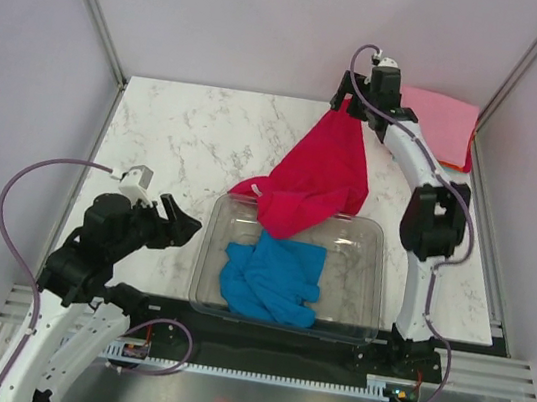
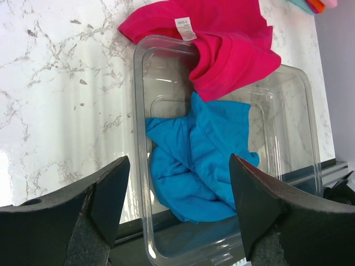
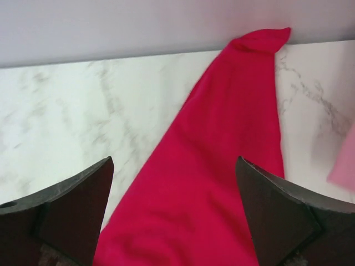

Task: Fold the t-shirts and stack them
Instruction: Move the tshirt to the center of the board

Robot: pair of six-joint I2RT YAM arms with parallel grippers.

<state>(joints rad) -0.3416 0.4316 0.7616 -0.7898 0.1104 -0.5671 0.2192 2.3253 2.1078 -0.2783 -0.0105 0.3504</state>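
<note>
A white marbled counter [image 1: 177, 137] carries a clear plastic tub [image 1: 351, 274] at its near middle.

The red t-shirt [image 1: 317, 178] is the largest piece of cloth. It stretches from a pointed tip at the far right of the counter, beside the back wall, down to the tub. Its lower part hangs over the tub's far rim and lies inside. The blue t-shirt [image 1: 272, 277] lies crumpled in the near left of the tub, touching the red one. The pink t-shirt [image 1: 444, 121] lies folded in the far right corner of the counter. Slivers of a teal t-shirt [image 2: 299, 3] and an orange t-shirt [image 2: 317, 5] show beside it.

The right fingers [image 3: 83, 194] hover at the far end of the red t-shirt, spread wide and grasping nothing, with the cloth lying below them. The left fingers [image 2: 105, 194] hang near the tub's far left corner, also spread and empty.

The step in hand seems to be laying the red t-shirt out for folding, and it looks only half done. The next move probably calls for a grip on the part inside the tub, to draw it clear of the rim. The shirt then needs to be spread flat on the bare counter to the left.

A small white neck tag [image 2: 186, 27] shows on the red t-shirt at the tub's far rim. Its print is too small to read, and no other writing is visible.
</note>
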